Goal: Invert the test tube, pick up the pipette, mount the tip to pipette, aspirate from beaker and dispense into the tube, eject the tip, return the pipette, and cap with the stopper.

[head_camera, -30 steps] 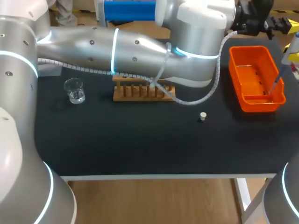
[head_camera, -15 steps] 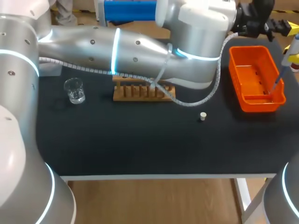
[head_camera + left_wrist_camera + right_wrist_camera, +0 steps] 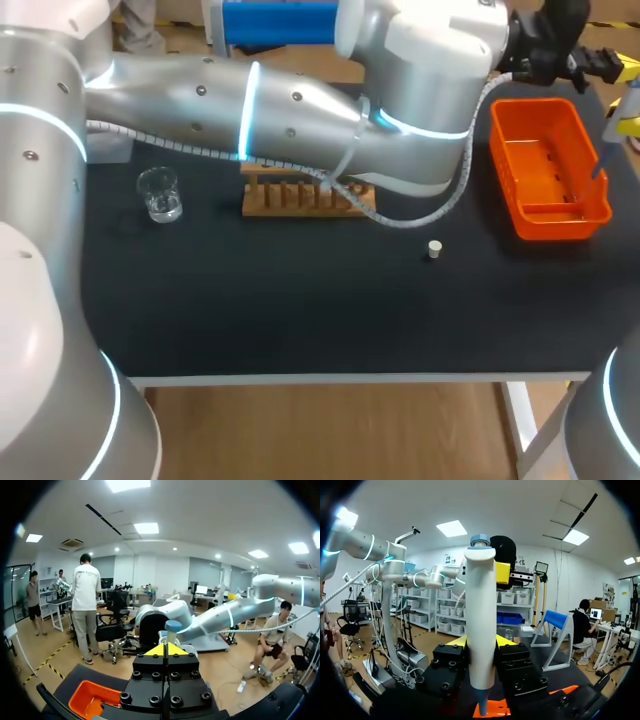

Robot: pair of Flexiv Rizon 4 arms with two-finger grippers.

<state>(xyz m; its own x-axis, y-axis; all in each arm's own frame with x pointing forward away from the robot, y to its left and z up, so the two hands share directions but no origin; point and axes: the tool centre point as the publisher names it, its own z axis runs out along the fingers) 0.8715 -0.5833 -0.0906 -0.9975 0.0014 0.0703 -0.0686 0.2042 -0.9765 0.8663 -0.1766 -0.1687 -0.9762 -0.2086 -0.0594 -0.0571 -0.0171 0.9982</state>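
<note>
The fingers of the right gripper clamp the pipette at the far right of the table, its lower end by the orange bin. The left gripper has its fingers pressed together.

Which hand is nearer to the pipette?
Right. The right hand grips the pipette by its body; the left hand is close by its blue top.

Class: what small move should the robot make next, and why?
Probably back the left claw up off the blue top button of the pipette, as the tip is already ejected. The right claw grips the pipette with its lower end over the orange bin, and the shut left claw sits at that button.
</note>
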